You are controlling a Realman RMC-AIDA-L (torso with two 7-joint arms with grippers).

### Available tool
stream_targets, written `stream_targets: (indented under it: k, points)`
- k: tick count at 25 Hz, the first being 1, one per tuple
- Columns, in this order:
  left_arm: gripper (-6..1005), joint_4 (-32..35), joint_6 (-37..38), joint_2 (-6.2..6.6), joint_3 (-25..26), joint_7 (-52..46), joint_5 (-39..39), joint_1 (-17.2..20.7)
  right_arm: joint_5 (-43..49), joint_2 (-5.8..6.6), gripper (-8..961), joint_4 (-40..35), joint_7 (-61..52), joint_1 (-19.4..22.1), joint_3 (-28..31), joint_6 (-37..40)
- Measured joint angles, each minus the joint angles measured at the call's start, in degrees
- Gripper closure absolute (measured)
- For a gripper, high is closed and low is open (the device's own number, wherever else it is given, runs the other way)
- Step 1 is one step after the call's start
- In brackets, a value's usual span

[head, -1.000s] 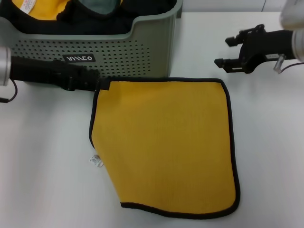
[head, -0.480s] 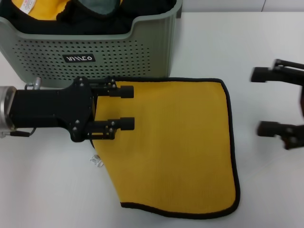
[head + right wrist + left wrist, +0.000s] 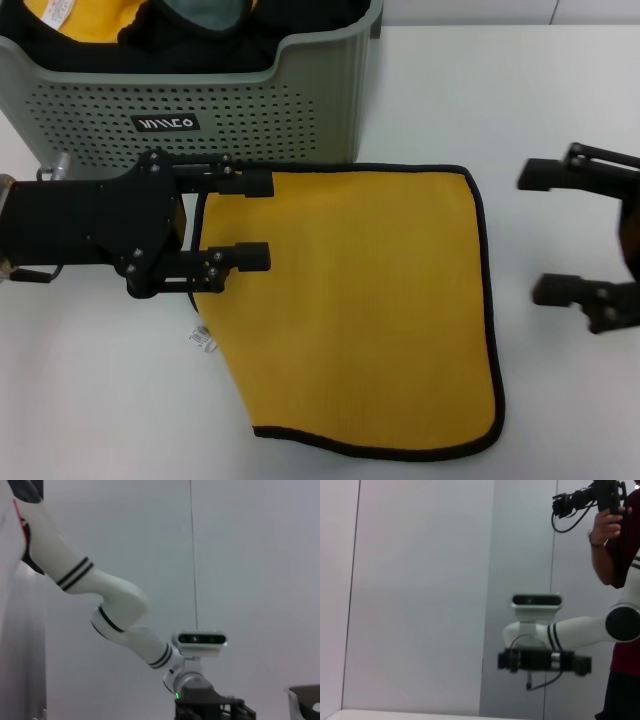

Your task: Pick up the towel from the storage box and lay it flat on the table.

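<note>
- Head view: the towel (image 3: 345, 310) lies spread on the white counter (image 3: 560, 120), just in front of the box (image 3: 200, 110), and nothing grips it.
- The left gripper (image 3: 258, 220) hangs over the towel's left edge, near the box; its jaws are released, with nothing between them.
- The right gripper (image 3: 548, 232) is beside the towel's right edge, apart from it, also released and empty.
- I judge the laying step is almost done; both grippers look free of the cloth.
- The towel is mustard yellow with thin black binding and rounded corners. A small white tag (image 3: 203, 339) shows at its left side.
- It looks mostly flat, but the lower left part runs slanted, so this corner may be folded under; I cannot tell for sure.
- The next move, in my opinion, calls for lifting both arms clear without catching the edge, or for pulling that corner out.
- In the box there is another yellow cloth (image 3: 75, 18) and dark fabric (image 3: 215, 12).
- The wrist views show only walls, the other arm and a person.
</note>
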State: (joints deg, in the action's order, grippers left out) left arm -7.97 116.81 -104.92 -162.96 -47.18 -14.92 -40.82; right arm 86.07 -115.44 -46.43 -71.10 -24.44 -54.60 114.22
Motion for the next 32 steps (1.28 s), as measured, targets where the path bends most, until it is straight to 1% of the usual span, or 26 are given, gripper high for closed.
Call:
stream_targets:
  k: [6,9,13,14,17,32]
  points:
    - [364,-0.37,0.04,-0.52,0.01,0.28,0.07,0.30,2.80,-0.13,67,3.86,1.70,-3.39,-0.85,-3.78]
    - [365,-0.37,0.03,-0.53,0.02,0.42,-0.12,0.51,2.89,-0.09,67,4.41,1.77,-4.31,-2.75,-6.08]
    - [365,-0.42,-0.01,-0.54,0.15,0.47,-0.41,0.86,2.91,-0.10,68,4.40,1.78,-4.47,-4.03,-7.27]
    - [365,-0.43,-0.03,-0.55,0.15,0.47,-0.54,0.89,2.92,-0.11,68,4.41,1.80,-4.52,-4.65,-8.55]
    - [366,-0.45,-0.08,-0.54,0.14,0.54,-1.06,1.15,2.93,-0.15,68,4.43,1.81,-4.54,-4.80,-9.46]
    - [368,-0.51,-0.22,-0.74,0.19,0.96,-2.84,1.87,2.97,-0.04,67,3.87,2.11,-4.57,-4.67,-9.76]
